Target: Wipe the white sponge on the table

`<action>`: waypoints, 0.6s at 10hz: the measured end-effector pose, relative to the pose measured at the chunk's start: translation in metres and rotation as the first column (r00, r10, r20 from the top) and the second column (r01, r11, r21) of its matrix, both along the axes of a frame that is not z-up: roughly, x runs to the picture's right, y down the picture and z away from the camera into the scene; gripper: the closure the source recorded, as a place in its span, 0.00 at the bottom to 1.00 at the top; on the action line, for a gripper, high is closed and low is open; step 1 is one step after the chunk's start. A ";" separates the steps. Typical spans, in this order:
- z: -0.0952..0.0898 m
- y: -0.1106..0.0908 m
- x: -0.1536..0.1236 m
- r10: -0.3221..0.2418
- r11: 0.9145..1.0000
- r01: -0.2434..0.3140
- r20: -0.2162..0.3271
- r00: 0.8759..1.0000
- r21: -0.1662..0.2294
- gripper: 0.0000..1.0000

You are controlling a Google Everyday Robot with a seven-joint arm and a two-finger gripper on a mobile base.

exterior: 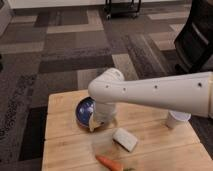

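White sponge [125, 139] near carrot [108, 162], gripper [96, 123] at blue bowl [83, 110], its state unclear

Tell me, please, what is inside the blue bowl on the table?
The left part of the blue bowl that shows looks empty, just dark blue inside. The gripper hangs in front of its right side and covers it, so anything lying there is hidden.

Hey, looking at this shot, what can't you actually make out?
Blue bowl: right side hidden in the camera view by the arm and the gripper, which hangs at its right rim, up-left of the white sponge.
Carrot: leafy end cut off by the bottom edge.
White cup: top covered by the arm.
Table: near edge cut off at the bottom.
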State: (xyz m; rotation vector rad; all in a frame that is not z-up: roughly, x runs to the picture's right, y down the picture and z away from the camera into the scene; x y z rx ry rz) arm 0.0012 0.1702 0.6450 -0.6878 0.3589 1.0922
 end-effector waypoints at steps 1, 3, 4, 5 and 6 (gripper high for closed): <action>-0.001 -0.003 0.004 -0.068 0.998 0.067 0.050 0.996 0.021 0.35; 0.000 -0.011 0.013 -0.143 0.989 0.139 0.085 0.986 0.051 0.35; 0.000 -0.011 0.014 -0.146 0.989 0.142 0.085 0.986 0.051 0.35; 0.000 -0.011 0.014 -0.146 0.989 0.142 0.084 0.986 0.051 0.35; 0.000 -0.011 0.014 -0.146 0.989 0.142 0.084 0.986 0.051 0.35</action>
